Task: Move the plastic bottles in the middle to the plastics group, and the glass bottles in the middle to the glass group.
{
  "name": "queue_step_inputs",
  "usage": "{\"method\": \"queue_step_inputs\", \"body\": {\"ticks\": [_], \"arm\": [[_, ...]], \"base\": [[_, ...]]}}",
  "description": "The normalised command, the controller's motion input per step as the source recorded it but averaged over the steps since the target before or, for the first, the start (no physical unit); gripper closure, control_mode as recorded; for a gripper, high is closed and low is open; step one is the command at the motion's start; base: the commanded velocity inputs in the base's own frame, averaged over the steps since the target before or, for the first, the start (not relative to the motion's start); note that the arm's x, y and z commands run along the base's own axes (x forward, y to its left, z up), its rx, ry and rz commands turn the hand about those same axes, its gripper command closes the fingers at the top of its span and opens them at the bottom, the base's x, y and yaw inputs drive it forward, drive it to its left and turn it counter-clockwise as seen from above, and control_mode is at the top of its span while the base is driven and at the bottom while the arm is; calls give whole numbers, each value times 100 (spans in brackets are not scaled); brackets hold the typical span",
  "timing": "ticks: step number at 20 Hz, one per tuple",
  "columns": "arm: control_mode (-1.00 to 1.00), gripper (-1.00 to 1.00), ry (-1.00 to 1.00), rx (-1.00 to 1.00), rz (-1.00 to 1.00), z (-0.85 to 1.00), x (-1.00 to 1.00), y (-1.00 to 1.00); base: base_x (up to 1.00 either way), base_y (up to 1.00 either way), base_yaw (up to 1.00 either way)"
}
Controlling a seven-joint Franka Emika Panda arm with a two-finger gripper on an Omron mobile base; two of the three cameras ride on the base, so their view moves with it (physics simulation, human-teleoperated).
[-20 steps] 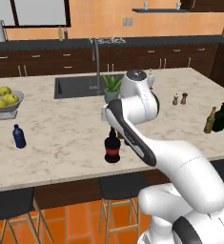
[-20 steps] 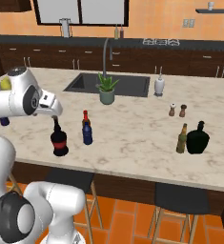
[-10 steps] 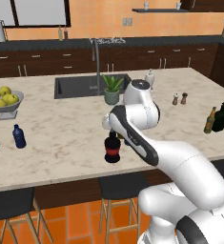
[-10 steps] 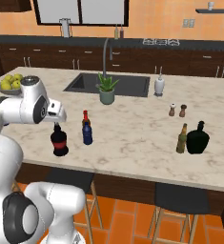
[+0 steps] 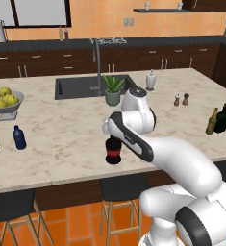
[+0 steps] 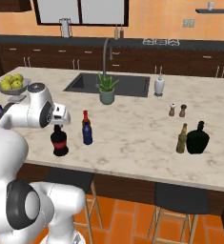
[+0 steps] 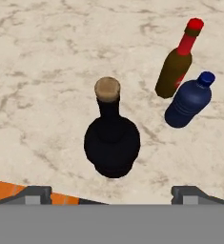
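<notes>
Up close, the released pincer (image 7: 111, 190) hovers above the red-labelled black bottle (image 7: 111, 143), lettering unreadable.

A pale marble table (image 6: 132, 138) carries a dark recessed sink (image 6: 127, 86) with a tall curved grey faucet (image 6: 105, 50) behind a small green plant in a grey pot (image 6: 106, 90). A white soap dispenser (image 6: 159, 86) stands beside the sink. Two small salt and pepper shakers (image 6: 177, 110) sit together. A grey bowl of yellow-green fruit (image 5: 5, 102) rests near the table's end. Dark stools (image 6: 180, 202) stand on an orange tiled floor (image 6: 127, 224).
</notes>
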Motion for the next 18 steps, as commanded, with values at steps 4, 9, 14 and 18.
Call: {"method": "queue_step_inputs", "body": {"ticks": [4, 9, 14, 18], "arm": [[-100, -100, 0, -5, 0, -21, 6, 10], [-100, -100, 0, 0, 0, -14, 13, 5], [-100, -100, 0, 0, 0, -27, 34, 0], [-100, -100, 0, 0, 0, -23, 26, 2]], "base": [[0, 0, 0], [0, 0, 0], [0, 0, 0], [0, 0, 0]]}}
